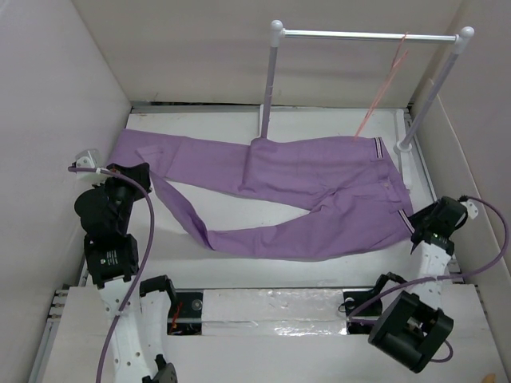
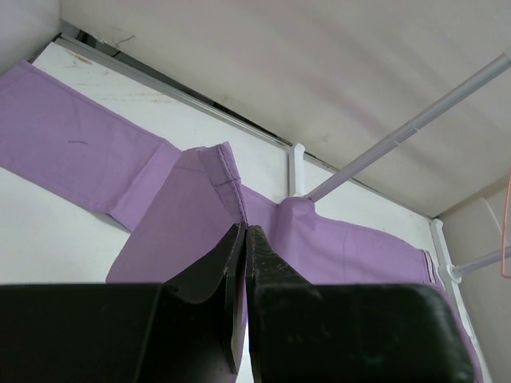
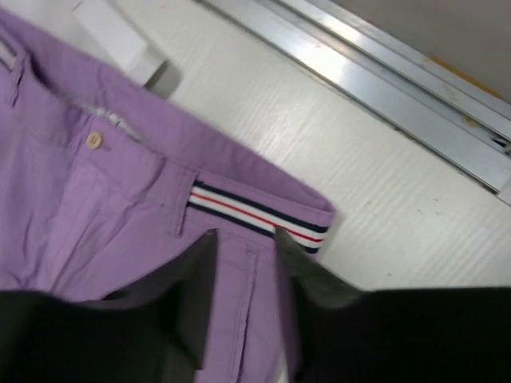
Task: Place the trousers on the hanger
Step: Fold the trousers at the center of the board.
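Trousers [image 1: 303,171]: matt lilac woven cloth, softly creased. Waistband [image 3: 255,214]: ribbed striped band. Button [image 3: 94,140]: pale, smooth, plastic-looking. Hanger [image 1: 375,97]: thin pink wire, smooth. Crossbar [image 1: 351,35]: bright glossy metal, on white, smooth, plastic-looking posts [image 1: 270,80]. Surface [image 3: 383,215]: white, matt, finely grained like painted wood. Rail [image 3: 359,65]: brushed silver metal with a dull sheen. Left claw [image 2: 246,231] and right claw [image 3: 246,238]: black, matt, faintly rough plastic.

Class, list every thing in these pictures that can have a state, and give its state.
trousers: lying spread on the table, not on the hanger.
rack: standing upright.
hanger: hanging from the rack, bare.
left end effector: shut on the trousers at a leg end.
right end effector: open over the waistband.
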